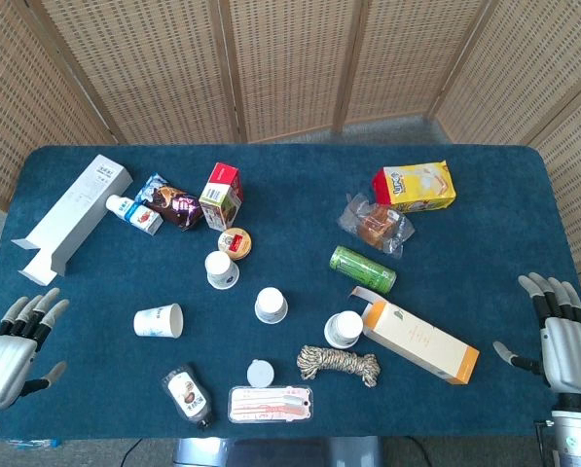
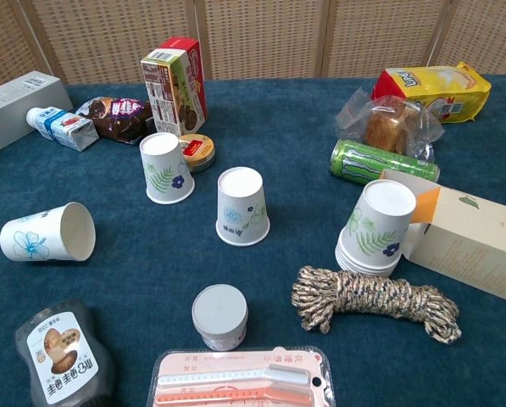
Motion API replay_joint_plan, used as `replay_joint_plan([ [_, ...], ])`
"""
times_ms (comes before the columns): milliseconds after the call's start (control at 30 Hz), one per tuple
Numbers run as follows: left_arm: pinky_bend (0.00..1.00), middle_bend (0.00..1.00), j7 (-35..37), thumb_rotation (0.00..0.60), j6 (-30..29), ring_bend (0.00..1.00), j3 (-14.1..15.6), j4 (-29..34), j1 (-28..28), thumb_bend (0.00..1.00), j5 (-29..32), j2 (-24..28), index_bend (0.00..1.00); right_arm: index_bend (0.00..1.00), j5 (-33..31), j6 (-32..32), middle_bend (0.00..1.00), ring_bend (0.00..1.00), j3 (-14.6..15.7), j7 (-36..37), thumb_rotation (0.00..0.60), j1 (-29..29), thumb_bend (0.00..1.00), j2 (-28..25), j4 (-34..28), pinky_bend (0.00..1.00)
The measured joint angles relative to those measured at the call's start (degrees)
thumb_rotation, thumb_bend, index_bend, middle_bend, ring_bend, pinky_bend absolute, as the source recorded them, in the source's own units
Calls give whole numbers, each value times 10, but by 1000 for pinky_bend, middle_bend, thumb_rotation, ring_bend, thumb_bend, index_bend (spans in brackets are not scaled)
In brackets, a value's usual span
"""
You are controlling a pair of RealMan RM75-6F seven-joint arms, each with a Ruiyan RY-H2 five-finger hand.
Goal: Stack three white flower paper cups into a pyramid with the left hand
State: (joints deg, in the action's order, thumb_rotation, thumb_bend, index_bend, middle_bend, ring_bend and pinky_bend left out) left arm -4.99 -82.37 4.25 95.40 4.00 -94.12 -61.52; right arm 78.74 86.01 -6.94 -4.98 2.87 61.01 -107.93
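Two white flower paper cups stand upside down near the table's middle: one (image 1: 222,269) (image 2: 166,167) by a small round tin, the other (image 1: 271,305) (image 2: 241,206) to its right. A short stack of the same cups (image 1: 344,329) (image 2: 377,225) stands upside down beside the long cream box. A blue-flowered cup (image 1: 159,320) (image 2: 47,232) lies on its side at the left. My left hand (image 1: 8,352) hovers open off the table's front left corner, far from the cups. My right hand (image 1: 562,336) is open at the front right edge. Neither hand shows in the chest view.
A rope coil (image 1: 340,365), grey cap (image 1: 260,373), razor pack (image 1: 270,403) and sauce bottle (image 1: 187,394) lie along the front. The cream box (image 1: 419,341), green can (image 1: 362,269), bread bag (image 1: 376,225) and yellow snack bag (image 1: 415,186) fill the right. Cartons and a long white box (image 1: 74,211) sit at the back left.
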Motion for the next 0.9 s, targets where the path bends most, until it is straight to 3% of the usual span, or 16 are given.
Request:
replay_joint_plan([
  [233, 0, 0, -18, 600, 75, 0, -12, 14, 33, 311, 40, -20, 0, 130, -1, -5, 0, 0, 0, 8, 600, 1, 114, -4, 1, 0],
  [600, 0, 0, -177, 600, 179, 0, -57, 45, 104, 309, 181, -93, 0, 129, -3, -9, 0, 0, 0, 15, 600, 2, 116, -5, 1, 0],
  [900, 0, 0, -301, 600, 206, 0, -86, 53, 159, 304, 298, -158, 0, 129, -6, -12, 0, 0, -2, 26, 600, 3, 115, -9, 3, 0],
])
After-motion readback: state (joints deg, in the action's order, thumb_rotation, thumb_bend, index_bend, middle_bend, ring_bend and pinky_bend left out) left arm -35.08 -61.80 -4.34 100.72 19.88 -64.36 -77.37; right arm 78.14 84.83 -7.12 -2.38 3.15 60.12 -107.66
